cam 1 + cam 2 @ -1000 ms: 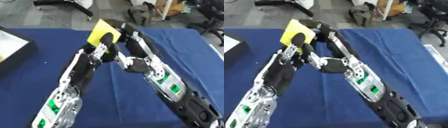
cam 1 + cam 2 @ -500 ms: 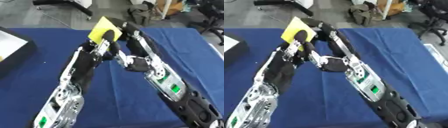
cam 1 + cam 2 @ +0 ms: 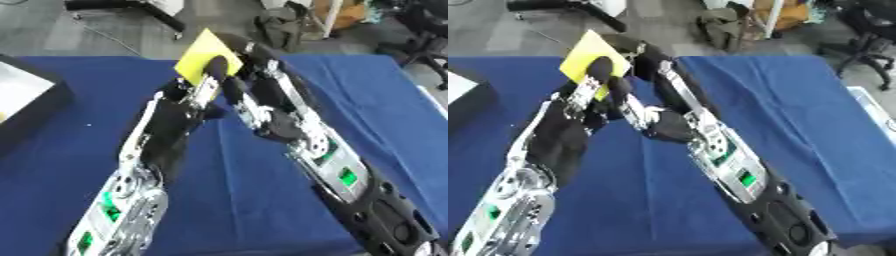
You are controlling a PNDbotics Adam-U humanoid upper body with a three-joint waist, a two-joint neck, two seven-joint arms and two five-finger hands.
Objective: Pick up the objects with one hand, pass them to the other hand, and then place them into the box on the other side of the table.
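Both arms reach out over the middle of the desk (image 3: 411,100), which is covered in a blue cloth, and the 2 hands meet at the far edge around a flat yellow card (image 3: 199,56). The card is held up in the air, tilted so one corner points upward, clear of the cloth.

The left hand (image 3: 206,87) comes in from the lower left. Its fingers are curled up against the card's near face, with a dark fingertip (image 3: 216,64) lying across the lower part of the yellow, so it is pinching the card. The right hand (image 3: 249,52) comes in from the lower right and sits just beside and behind the card's right edge. It touches or nearly touches the card, but I cannot tell whether its fingers are closed on it or relaxed, since the left hand and the card hide most of them.

A black box (image 3: 35,107) with a pale inside stands at the left edge of the desk, well apart from the hands.
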